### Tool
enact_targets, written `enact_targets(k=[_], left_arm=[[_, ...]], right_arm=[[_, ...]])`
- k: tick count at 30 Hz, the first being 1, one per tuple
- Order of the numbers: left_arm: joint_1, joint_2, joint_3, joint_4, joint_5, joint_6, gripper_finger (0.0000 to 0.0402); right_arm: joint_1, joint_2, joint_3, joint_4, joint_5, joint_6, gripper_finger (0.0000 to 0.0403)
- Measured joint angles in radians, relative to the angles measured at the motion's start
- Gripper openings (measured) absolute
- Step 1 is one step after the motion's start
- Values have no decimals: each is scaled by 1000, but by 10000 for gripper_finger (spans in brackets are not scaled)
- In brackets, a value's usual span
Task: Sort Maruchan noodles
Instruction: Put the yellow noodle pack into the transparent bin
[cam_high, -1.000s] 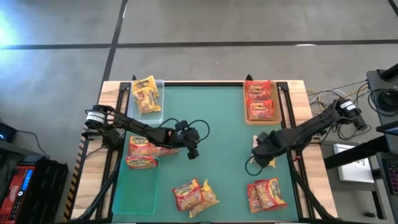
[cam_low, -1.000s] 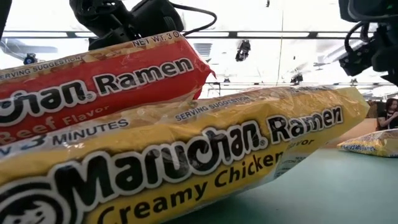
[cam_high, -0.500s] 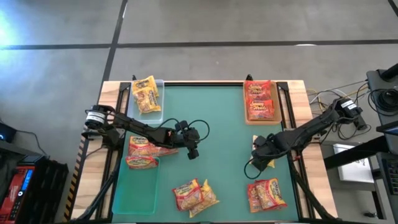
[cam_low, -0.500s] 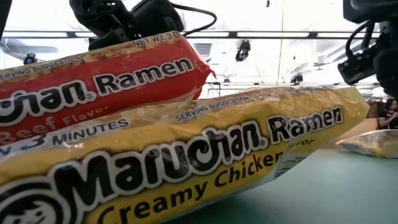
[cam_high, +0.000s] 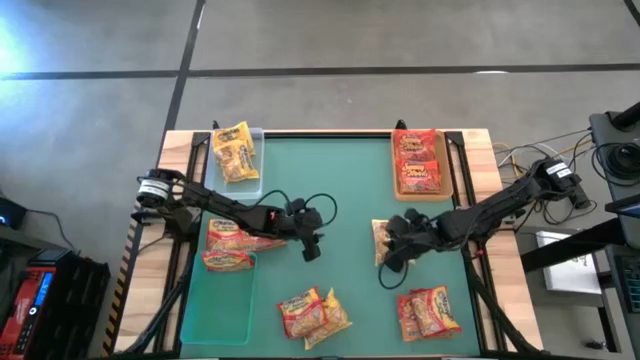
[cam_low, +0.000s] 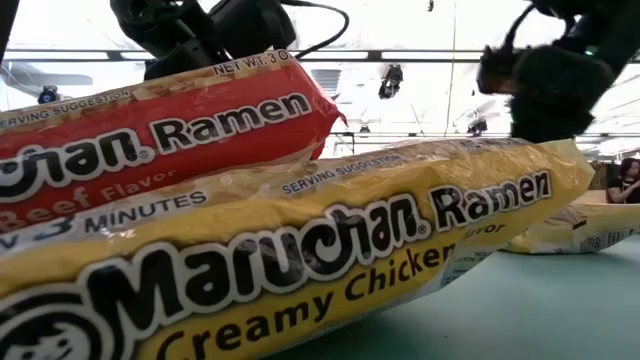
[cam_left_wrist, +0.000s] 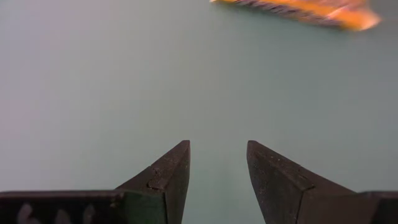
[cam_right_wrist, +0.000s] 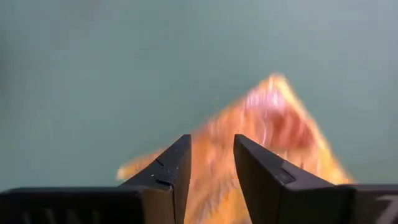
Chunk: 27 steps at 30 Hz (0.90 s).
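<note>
1. While the left gripper (cam_high: 311, 249) hangs released and empty over the green desk (cam_high: 340, 190), the right gripper (cam_high: 388, 247) reaches for a crinkly yellow plastic noodle packet (cam_high: 380, 237) near the desk's middle right.
2. This looks like the grasping step; next it likely needs setting with the yellow packets in the clear tray (cam_high: 254, 183) at the far left.

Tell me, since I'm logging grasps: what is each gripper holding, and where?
The right gripper holds nothing yet, over a yellow ramen packet. The left gripper is open over bare mat, holding nothing.
</note>
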Motion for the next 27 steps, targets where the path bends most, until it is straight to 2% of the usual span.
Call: enact_targets(k=[2,5,8,14,19,27], left_arm=[[-2,0,0,32,50,-8,142],[-7,0,0,66,105,-10,142],[-10,0,0,87,106,-10,142],[-10,0,0,88,106,-18,142],[-10,0,0,89,106,-18,142],[-10,5,0,174,106,-104,142]], right_arm=[[-5,-1,4,36,-2,-25,106],[-5,-5,20,-20,-125,33,99],[8,-6,27,-112,-241,156,91],[76,-8,46,-282,-302,303,82],[117,-8,52,-369,-280,359,84],[120,-6,-8,-325,-67,309,80]])
